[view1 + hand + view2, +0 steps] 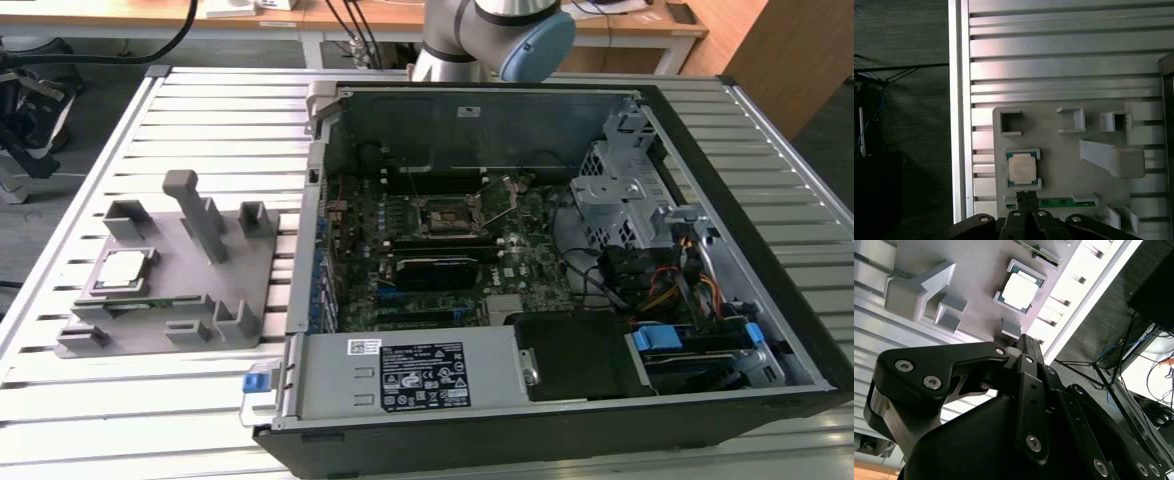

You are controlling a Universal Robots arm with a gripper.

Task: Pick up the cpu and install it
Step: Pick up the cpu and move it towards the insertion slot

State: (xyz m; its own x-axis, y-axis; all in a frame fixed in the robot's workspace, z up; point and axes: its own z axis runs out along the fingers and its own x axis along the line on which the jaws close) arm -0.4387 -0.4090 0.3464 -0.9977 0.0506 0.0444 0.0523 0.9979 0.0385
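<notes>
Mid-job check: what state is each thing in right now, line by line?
cpu: seated in its fixture pocket, not gripped.
gripper: shut, empty, well away from the cpu.
fixture: flat on the table.
computer case: open, on its side.
socket: looks empty.

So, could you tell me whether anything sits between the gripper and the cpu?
Nothing visible does: the cpu lies uncovered in the fixture, with only open air between it and the gripper.
</notes>
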